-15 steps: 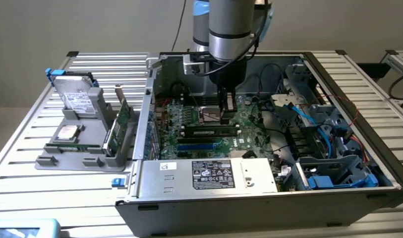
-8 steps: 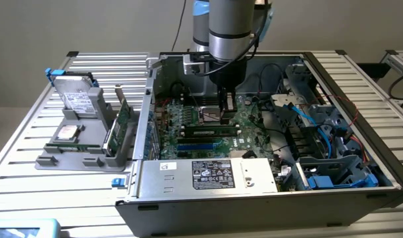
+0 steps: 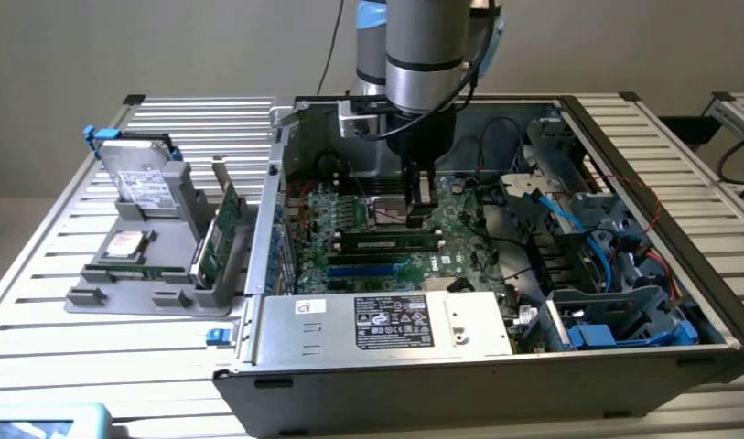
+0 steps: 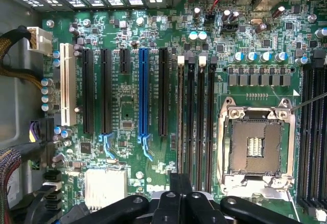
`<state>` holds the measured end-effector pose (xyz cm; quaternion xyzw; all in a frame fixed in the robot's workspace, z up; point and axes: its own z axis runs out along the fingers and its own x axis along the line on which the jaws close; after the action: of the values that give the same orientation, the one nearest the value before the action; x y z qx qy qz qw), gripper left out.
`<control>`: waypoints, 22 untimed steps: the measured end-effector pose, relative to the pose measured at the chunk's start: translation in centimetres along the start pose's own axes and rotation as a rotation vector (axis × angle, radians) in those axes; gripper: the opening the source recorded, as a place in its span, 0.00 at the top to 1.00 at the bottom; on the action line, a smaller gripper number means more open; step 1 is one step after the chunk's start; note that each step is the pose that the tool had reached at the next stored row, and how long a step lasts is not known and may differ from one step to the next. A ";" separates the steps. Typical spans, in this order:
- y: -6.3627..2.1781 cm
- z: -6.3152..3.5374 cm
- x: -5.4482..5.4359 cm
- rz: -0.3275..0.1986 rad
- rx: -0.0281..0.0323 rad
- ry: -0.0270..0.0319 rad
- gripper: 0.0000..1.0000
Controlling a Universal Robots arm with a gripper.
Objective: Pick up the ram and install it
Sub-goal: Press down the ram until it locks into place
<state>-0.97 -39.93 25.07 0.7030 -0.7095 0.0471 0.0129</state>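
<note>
The ram (image 3: 390, 245), a long dark-green stick with black chips, stands on edge in one of the black memory slots (image 3: 372, 265) of the motherboard (image 3: 347, 215) inside the open computer case. In the wrist view its thin top edge (image 4: 180, 121) runs along the slot beside the other memory slots (image 4: 200, 121). My gripper (image 3: 418, 216) hangs straight down just behind the ram, close over the board near the processor socket (image 4: 255, 147). Its black fingers (image 4: 180, 185) are shut together with nothing visible between them.
The case walls (image 3: 280, 183) ring the board, and a power supply (image 3: 384, 325) sits in front. Blue and black cables (image 3: 555, 210) crowd the exterior view's right. A grey holder (image 3: 152, 293) outside the case carries a hard drive (image 3: 140, 178) and a green expansion card (image 3: 229, 229).
</note>
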 end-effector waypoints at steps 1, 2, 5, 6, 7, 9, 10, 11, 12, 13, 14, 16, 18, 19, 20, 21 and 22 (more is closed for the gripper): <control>-0.07 0.01 0.0 0.000 -0.0018 0.0000 0.89; -0.09 0.03 0.1 -0.001 -0.0069 -0.0002 0.89; -0.22 0.11 0.2 -0.001 -0.0178 -0.0021 0.89; -0.35 0.15 0.2 -0.001 -0.0179 -0.0028 0.89; -0.53 0.19 0.2 -0.001 -0.0180 -0.0028 0.89; -1.12 0.26 0.2 -0.001 -0.0181 -0.0026 0.89; -1.43 0.32 0.2 -0.001 -0.0180 -0.0027 0.89; -1.59 0.42 0.2 -0.001 -0.0197 -0.0031 0.89; -1.63 0.52 0.2 -0.001 -0.0229 -0.0038 0.89; -1.63 0.60 0.1 -0.001 -0.0261 -0.0043 0.89; -1.63 0.68 0.1 0.000 -0.0289 -0.0057 0.89; -1.62 0.81 0.1 0.003 -0.0334 -0.0113 0.89; -1.61 0.95 0.1 0.006 -0.0356 -0.0171 0.89; -1.60 1.03 0.1 0.007 -0.0359 -0.0181 0.89; -1.60 1.07 0.1 0.008 -0.0361 -0.0181 0.89; -1.60 1.13 0.1 0.008 -0.0362 -0.0182 0.89; -1.60 1.17 0.1 0.008 -0.0363 -0.0181 0.89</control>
<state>0.68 -40.14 23.99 0.7001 -0.7133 0.0280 0.0190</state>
